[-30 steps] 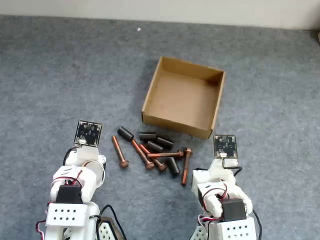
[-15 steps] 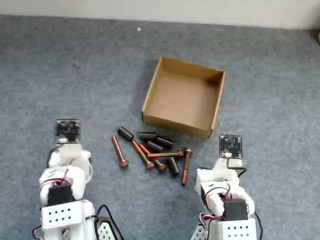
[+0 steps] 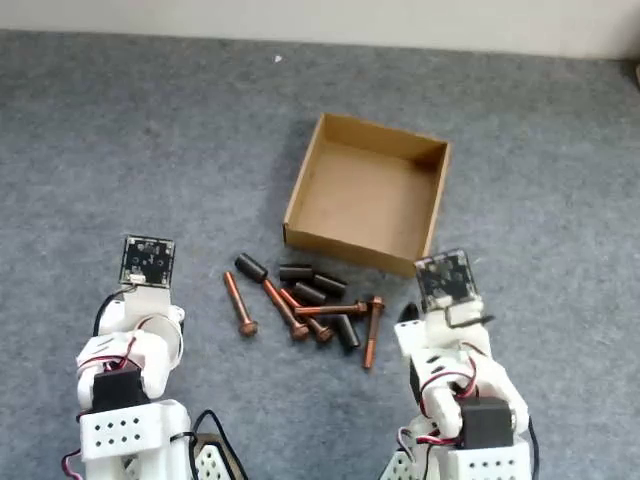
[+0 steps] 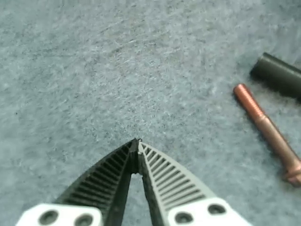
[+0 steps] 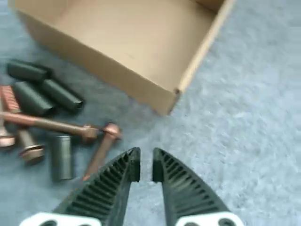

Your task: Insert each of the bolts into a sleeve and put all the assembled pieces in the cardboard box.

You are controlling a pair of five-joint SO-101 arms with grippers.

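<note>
so, opening step: no bolt sleeved yet. copper bolts and black sleeves lie loose on worktop, near cardboard box front wall. left end effector pressed together; right end effector narrowly spread, bare. next likely: widen, drop onto nearest bolt.

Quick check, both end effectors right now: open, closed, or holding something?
Left end effector: closed, holding nothing.
Right end effector: slightly open, holding nothing.
</note>
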